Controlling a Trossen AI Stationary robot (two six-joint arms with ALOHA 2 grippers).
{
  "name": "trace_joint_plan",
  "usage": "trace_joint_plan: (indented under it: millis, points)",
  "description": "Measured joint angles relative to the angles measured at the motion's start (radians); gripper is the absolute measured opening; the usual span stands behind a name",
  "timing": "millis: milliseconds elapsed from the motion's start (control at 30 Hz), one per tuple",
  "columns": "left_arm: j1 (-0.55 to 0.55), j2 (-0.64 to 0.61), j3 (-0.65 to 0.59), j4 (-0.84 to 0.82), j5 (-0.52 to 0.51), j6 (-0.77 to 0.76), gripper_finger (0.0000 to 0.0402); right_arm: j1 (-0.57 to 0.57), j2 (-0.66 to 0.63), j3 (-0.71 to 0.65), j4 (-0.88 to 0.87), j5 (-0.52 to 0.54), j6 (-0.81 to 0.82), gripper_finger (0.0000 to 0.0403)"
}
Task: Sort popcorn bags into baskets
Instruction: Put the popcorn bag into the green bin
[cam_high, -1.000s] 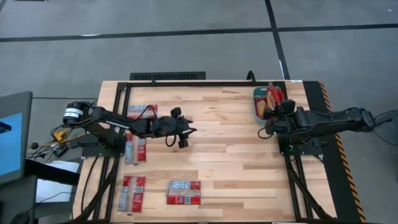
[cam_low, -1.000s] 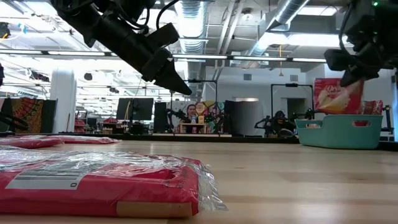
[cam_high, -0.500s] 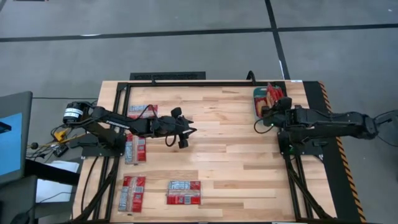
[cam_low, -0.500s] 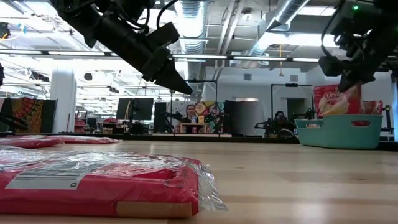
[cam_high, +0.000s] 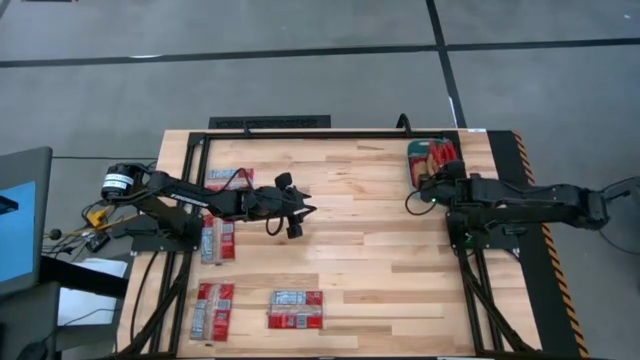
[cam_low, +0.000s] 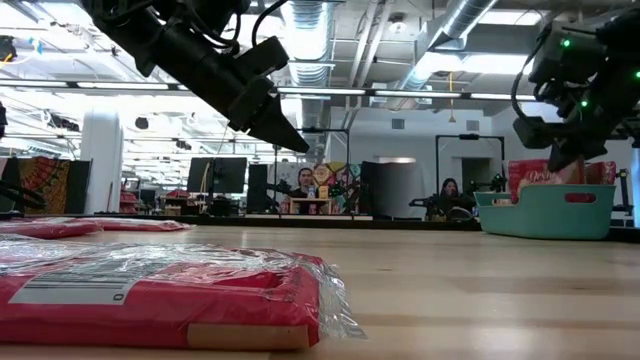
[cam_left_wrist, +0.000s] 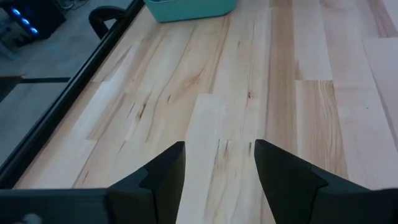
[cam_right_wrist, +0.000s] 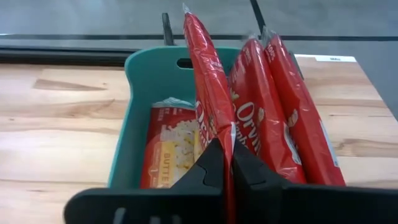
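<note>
Few words can be read. In the right wrist view, a red popcorn bag (cam_right_wrist: 264, 134) standing on edge in the teal basket (cam_right_wrist: 149, 81) carries white script that begins "Orvi", the rest hidden behind its neighbour. A bag in the basket shows "BUTTE" along its yellow picture panel, cut off at the edge. In the low view, a bag rising above the basket rim (cam_low: 545, 172) bears white script that looks like the same brand but cannot be read. The grey label panels on the bags lying on the worktop (cam_high: 296, 309) are too small to read.
</note>
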Motion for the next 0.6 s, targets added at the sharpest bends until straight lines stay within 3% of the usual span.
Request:
trace_joint_plan:
  millis: [400, 600]
  points:
    - [0.0, 0.0, 0.0, 0.001, 0.0, 0.008, 0.0184, 0.001, 0.001, -0.006, 0.016, 0.014, -0.027, 0.007]
    - [0.0, 0.0, 0.0, 0.001, 0.0, 0.008, 0.0184, -0.027, 0.001, -0.006, 0.024, 0.014, -0.024, 0.0073]
